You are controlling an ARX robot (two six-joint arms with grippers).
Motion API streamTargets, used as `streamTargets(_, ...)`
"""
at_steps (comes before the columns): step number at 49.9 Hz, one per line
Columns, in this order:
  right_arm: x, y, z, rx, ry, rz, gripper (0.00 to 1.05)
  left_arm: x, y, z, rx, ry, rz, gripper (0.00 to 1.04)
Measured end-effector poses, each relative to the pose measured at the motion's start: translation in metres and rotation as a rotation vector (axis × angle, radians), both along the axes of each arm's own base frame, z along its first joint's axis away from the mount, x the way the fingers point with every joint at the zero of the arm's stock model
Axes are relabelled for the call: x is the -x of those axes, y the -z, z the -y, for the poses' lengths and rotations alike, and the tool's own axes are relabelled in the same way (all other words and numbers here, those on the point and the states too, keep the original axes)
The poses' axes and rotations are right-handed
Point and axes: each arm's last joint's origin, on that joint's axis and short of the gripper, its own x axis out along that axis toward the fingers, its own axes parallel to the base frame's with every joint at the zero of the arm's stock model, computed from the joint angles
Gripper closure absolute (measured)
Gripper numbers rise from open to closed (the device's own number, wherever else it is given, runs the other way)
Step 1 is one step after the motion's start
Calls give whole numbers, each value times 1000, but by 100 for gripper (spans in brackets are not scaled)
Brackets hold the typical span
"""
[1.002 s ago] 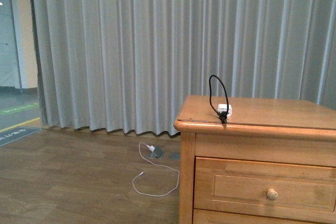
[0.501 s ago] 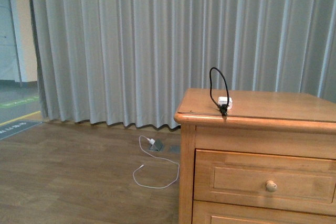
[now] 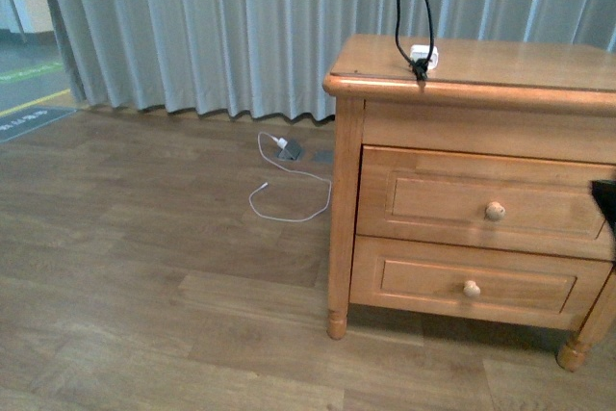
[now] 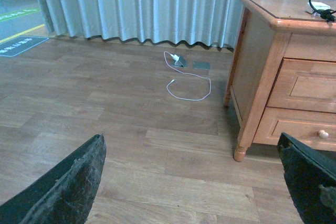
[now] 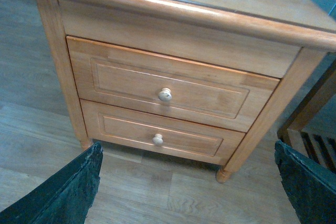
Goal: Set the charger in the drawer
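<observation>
So the charger is sitting on top of the wooden nightstand, close to its front edge and toward the left corner. The white block lies flat and the black cable arches up in a loop above it. The upper drawer is fully shut, with its round pale knob facing out, and the lower drawer below it is closed too.

The left gripper has its fingers spread wide with nothing between them, over bare wood floor to the left of the nightstand. The right gripper is gaping just as wide and has nothing in it, out in front of the two drawer fronts.

A thin white cable with a plug lies on the floor near the grey curtain, left of the nightstand.
</observation>
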Motion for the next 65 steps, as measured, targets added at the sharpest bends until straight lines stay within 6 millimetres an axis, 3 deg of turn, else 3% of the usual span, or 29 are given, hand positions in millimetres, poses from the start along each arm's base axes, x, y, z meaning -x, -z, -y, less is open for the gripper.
streamTargets(5,-39,19,-14,6,-9,-55,8,0,0,0,0,0,0,6)
streamTargets(21,-131,69,-43,1,-10,-115,8,0,0,0,0,0,0,6)
streamTargets(30,-175,89,-40,-9,49,-103,8,0,0,0,0,0,0,6)
streamTargets(38,-212,108,-26,-8,106,-81,8,0,0,0,0,0,0,6)
streamTargets(52,-230,121,-12,2,136,-74,8,0,0,0,0,0,0,6)
streamTargets(65,-233,129,-10,6,144,-88,8,0,0,0,0,0,0,6)
